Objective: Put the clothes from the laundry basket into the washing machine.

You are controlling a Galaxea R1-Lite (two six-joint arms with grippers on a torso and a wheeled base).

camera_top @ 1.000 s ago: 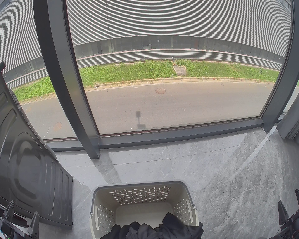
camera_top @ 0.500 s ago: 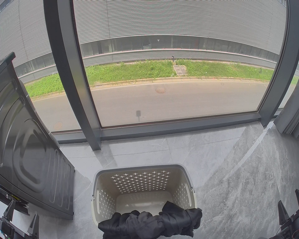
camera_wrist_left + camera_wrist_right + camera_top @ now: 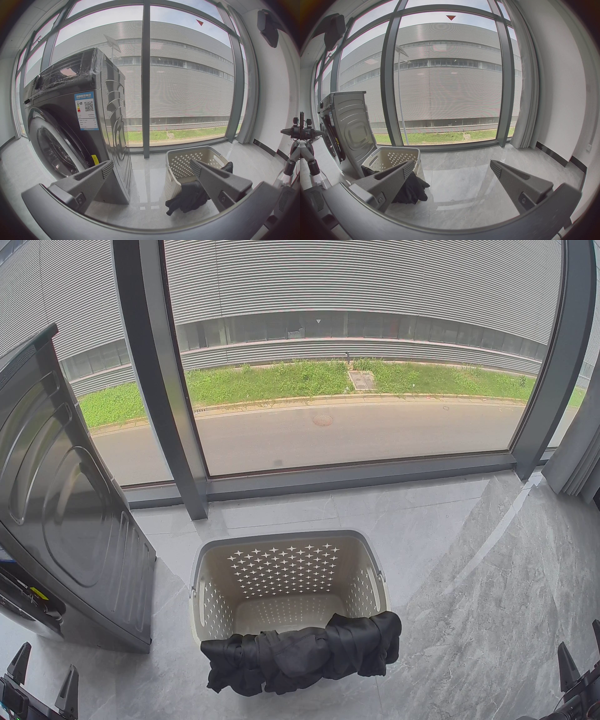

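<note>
Laundry basket (image 3: 284, 535): pale plastic with star-shaped holes in its walls; stands on the grey marbled floor (image 3: 475, 590) before the window (image 3: 350, 365), just beside the washing machine.

Clothes (image 3: 300, 655): black cloth, bunched and draped over the basket's near rim (part hangs down the outside to the floor); the basket bottom behind it is bare.

Washing machine (image 3: 78, 125): dark grey front-loader with a round door (image 3: 56, 147) on its front; stands to the left of the basket, its side panel turned toward it.

Left gripper (image 3: 150, 162): fingers spread apart, nothing between them; held low near the machine, apart from the basket.

Right gripper (image 3: 450, 162): fingers likewise apart and bare; low on the right, well apart from the basket.

Curtain (image 3: 525, 93): pale, hanging at the window's right edge.
</note>
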